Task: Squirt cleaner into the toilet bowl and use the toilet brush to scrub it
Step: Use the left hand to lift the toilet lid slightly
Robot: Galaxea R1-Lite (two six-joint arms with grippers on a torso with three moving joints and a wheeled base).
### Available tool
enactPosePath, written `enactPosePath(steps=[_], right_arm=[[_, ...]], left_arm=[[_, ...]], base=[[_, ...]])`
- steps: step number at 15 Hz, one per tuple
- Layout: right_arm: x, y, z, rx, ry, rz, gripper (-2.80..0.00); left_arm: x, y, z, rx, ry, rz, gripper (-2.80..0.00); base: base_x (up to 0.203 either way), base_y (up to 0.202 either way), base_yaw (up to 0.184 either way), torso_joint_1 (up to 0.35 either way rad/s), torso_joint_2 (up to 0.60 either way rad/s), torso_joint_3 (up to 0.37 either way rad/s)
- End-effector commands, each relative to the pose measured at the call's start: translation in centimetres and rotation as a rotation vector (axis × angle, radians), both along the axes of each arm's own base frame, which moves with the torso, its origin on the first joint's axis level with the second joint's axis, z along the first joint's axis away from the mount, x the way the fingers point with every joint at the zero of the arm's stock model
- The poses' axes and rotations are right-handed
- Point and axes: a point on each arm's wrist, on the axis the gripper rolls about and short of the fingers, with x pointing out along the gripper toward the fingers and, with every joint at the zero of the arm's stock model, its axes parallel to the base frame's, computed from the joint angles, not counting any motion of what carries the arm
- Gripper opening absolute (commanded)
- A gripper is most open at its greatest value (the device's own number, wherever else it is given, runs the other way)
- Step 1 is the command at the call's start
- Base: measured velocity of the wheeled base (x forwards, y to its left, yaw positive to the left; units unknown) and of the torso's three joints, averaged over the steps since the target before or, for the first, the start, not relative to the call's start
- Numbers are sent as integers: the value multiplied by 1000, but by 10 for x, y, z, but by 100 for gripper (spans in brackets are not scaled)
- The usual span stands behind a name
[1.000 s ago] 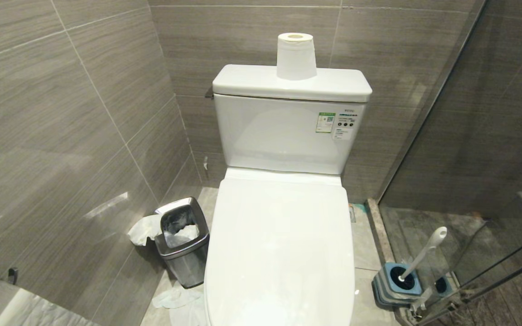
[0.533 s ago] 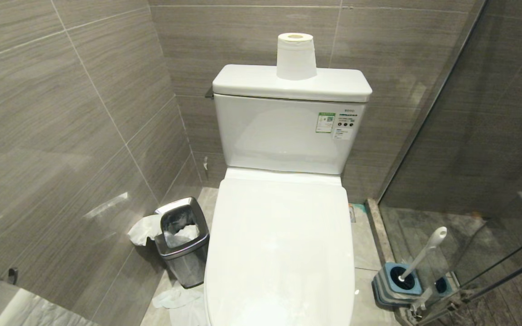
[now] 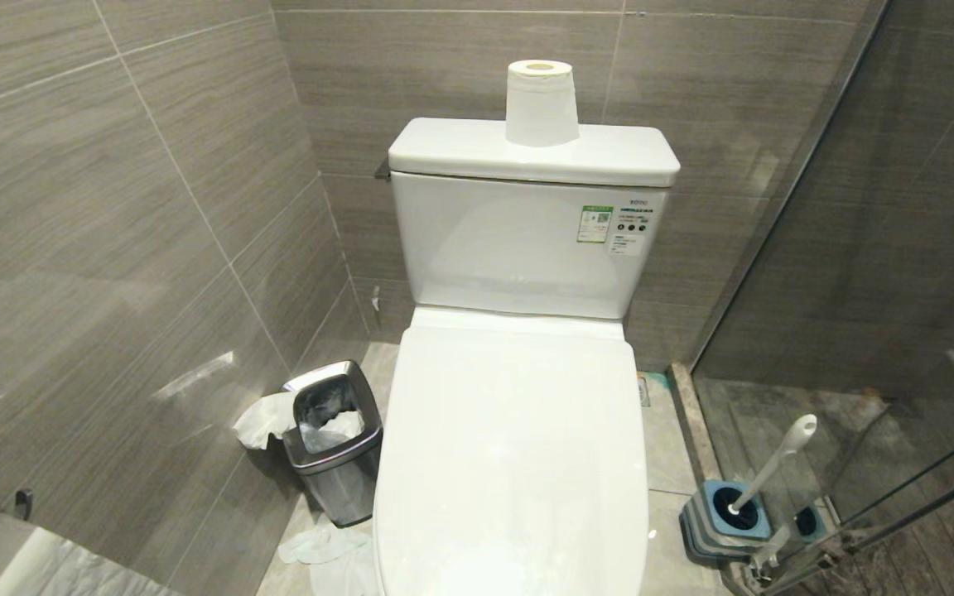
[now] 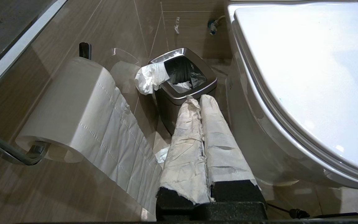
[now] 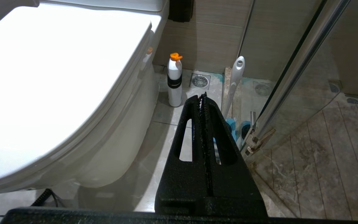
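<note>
The toilet [image 3: 514, 447] stands in the middle with its white lid [image 5: 51, 71] down, so the toilet bowl is hidden. The toilet brush [image 3: 775, 463] leans in a square blue-grey holder [image 3: 725, 517] on the floor to the toilet's right; its white handle [image 5: 235, 77] also shows in the right wrist view. A white bottle with an orange cap [image 5: 174, 84] stands on the floor beside the toilet base. It looks like cleaner liquid. My left gripper [image 4: 197, 99], fingers wrapped in white, is shut and empty, low at the toilet's left. My right gripper [image 5: 201, 96] is shut and empty, low at its right.
A small steel bin [image 3: 332, 439] with paper in it stands left of the toilet, with crumpled paper [image 3: 324, 546] on the floor. A paper roll [image 3: 540, 103] sits on the tank. A wall-mounted roll [image 4: 73, 105] hangs at left. A glass shower door [image 3: 899, 290] closes off the right.
</note>
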Motion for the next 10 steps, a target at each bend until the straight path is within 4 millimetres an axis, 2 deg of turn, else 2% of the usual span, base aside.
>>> enactPosePath(steps=[1,10], right_arm=[[0,0,0,2,2,1,-280],[0,0,0,2,3,-1,-280]], left_arm=[[0,0,0,0,3,0,-280],[-1,0,3,62,-10,-4,-280]], base=[[0,0,0,0,0,0],[0,0,0,0,0,0]])
